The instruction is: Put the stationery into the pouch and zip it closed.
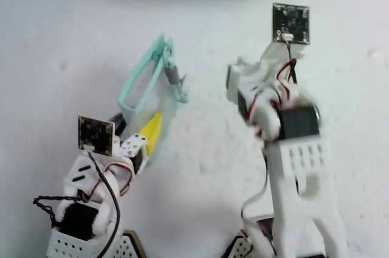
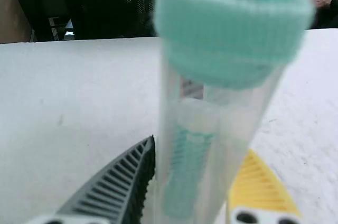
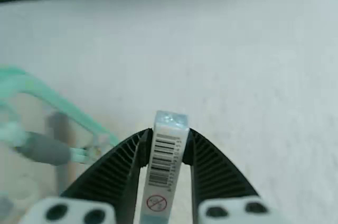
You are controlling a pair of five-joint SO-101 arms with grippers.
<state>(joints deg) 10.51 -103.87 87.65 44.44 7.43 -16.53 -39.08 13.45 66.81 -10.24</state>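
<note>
A clear pouch [image 1: 144, 84] with teal trim lies on the white table, its teal-edged mouth open upward. My left gripper [image 1: 137, 126] is shut on the pouch's near end. In the left wrist view the pouch [image 2: 211, 129] stands clamped between the black and yellow fingers of that gripper [image 2: 200, 150], with a teal item inside. A grey stationery piece [image 1: 173, 75] sits at the pouch mouth. My right gripper [image 3: 168, 134] is shut on a small white barcoded stick [image 3: 161, 166], held just beside the pouch [image 3: 37, 89] and the grey piece [image 3: 45, 150].
The white table [image 1: 61, 39] stretches wide around the pouch. Its far edge meets a dark background. The right arm's body [image 1: 298, 148] rises over the table's right side.
</note>
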